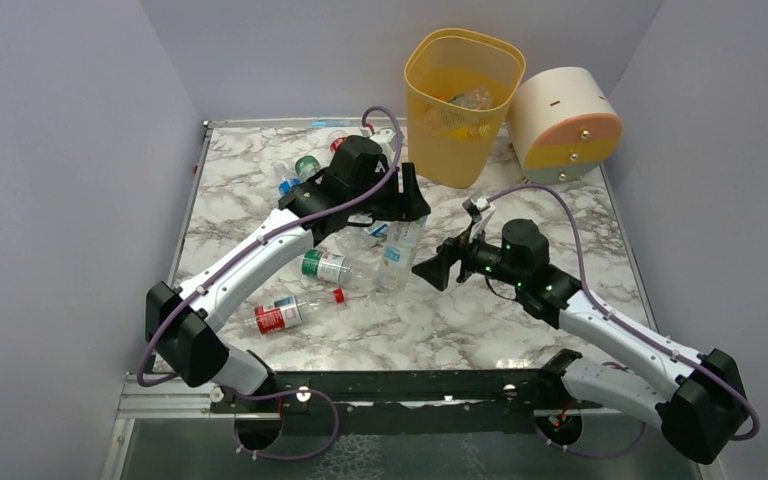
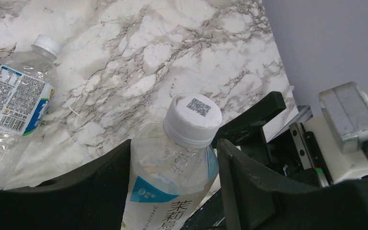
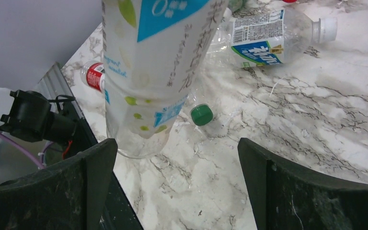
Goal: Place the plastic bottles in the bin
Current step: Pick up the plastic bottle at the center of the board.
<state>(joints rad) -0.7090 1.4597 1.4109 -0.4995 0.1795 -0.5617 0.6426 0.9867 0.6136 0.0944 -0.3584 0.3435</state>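
Caught mid-lift: my left gripper point(image 2: 175, 143) clamps a clear, white-capped bottle point(image 1: 397, 250) over the marble table point(image 1: 560, 200).
My right gripper point(image 1: 438, 270) gapes empty; loose bottles point(image 1: 335, 268) left, perforated yellow bin point(image 1: 460, 140) far.

The table point(image 1: 410, 332) is bare across the lower centre and centre right of the top view. Loose bottles point(image 1: 332, 266) crowd the centre left under the left arm point(image 1: 260, 250). At upper centre stands the bin point(image 1: 455, 150), with a cream cylinder point(image 1: 560, 120) just beside it on the right. The left claw point(image 1: 412, 200) grips a white-capped bottle point(image 1: 398, 250) that hangs close before the spread right claw point(image 1: 435, 270).
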